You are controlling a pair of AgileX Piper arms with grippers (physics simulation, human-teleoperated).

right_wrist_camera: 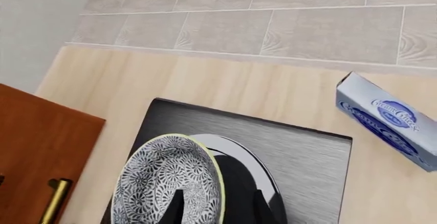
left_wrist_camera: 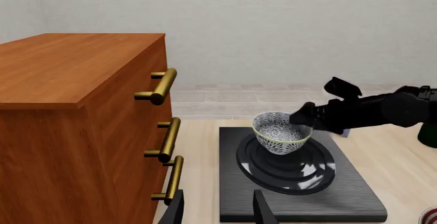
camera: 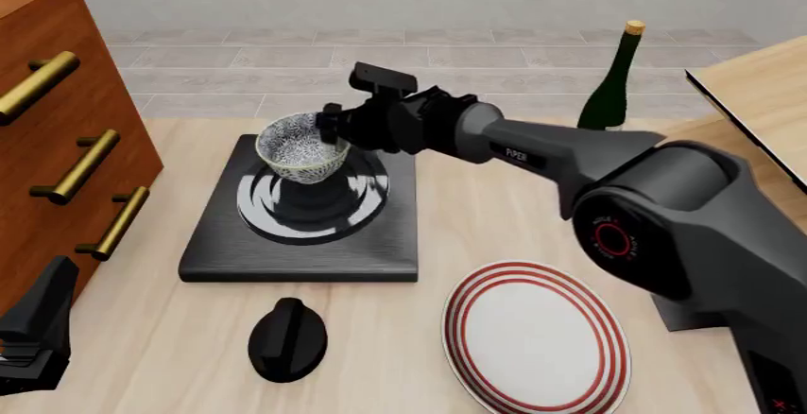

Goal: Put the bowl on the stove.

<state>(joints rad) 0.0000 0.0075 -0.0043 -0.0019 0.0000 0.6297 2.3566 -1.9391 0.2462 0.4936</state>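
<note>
Right gripper (camera: 331, 127) pinching bowl (camera: 301, 146) rim over stove (camera: 302, 214) burner. Looks stiff, glazed, slippery, chip-prone; rim wall best hold. Left gripper (left_wrist_camera: 217, 207) parted, empty.

Plain pale grey wall (left_wrist_camera: 287, 24) at the back, wood-look grey floor tiles (camera: 505, 60), light wood table (camera: 505, 215), and a brown wooden dresser (left_wrist_camera: 75, 106) with brass handles (left_wrist_camera: 164, 86).

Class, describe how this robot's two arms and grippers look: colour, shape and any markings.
The right arm is matte black and dark grey, with thick rounded segments, white PIPER lettering and a red ring on one joint. The right gripper and left gripper are black with flat fingers. No cables show.
</note>
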